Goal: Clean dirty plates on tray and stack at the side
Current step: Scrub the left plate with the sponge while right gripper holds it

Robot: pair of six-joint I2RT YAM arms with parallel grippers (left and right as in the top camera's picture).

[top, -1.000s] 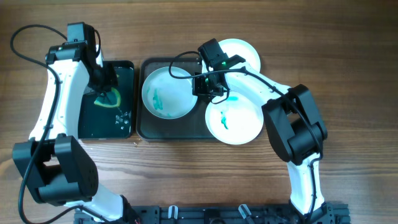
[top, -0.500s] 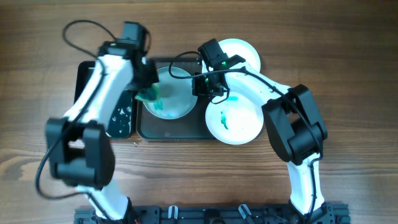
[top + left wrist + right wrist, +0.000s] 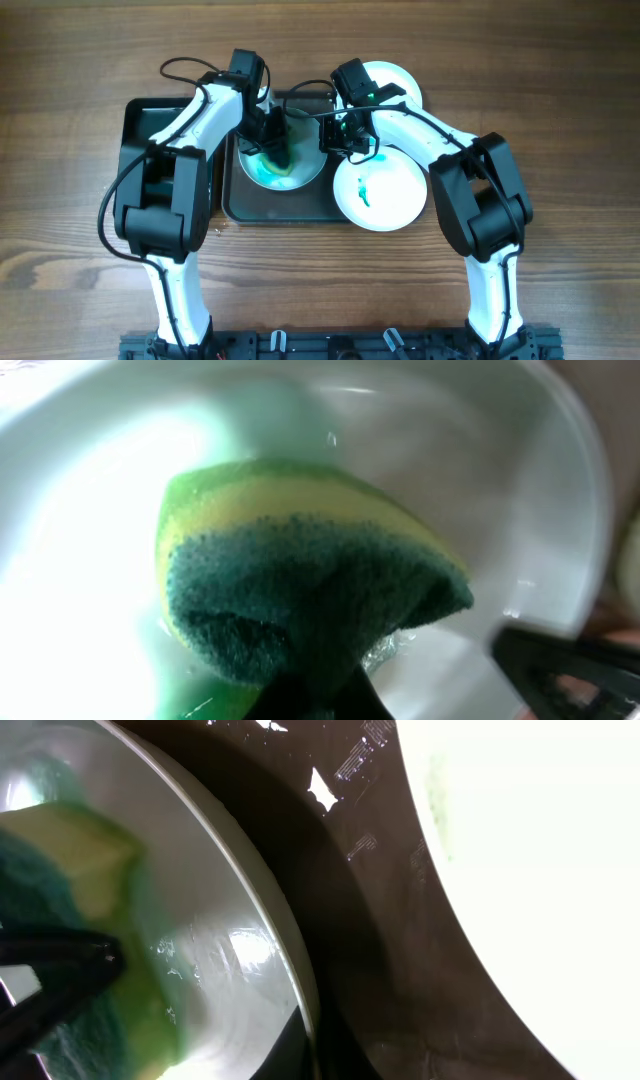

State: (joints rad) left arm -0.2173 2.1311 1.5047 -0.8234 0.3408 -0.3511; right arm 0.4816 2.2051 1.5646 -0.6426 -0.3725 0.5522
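Observation:
A white plate (image 3: 258, 160) with teal-green smears sits on the left half of the dark tray (image 3: 285, 208). My left gripper (image 3: 274, 148) is shut on a green and yellow sponge (image 3: 300, 590) and presses it into this plate (image 3: 480, 490). My right gripper (image 3: 338, 140) is shut on the plate's right rim (image 3: 285, 935); the sponge (image 3: 85, 850) also shows in the right wrist view. A second smeared plate (image 3: 385, 192) lies over the tray's right edge. A third, clean-looking plate (image 3: 395, 82) lies on the table behind it.
A smaller black rectangular tray (image 3: 150, 150) stands left of the dark tray, partly under my left arm. Wooden table (image 3: 560, 120) surrounds everything. Cables run over the back of the dark tray.
My left arm has carried the sponge from the black tray rightwards into the left plate. My right gripper has stayed at the plate's rim.

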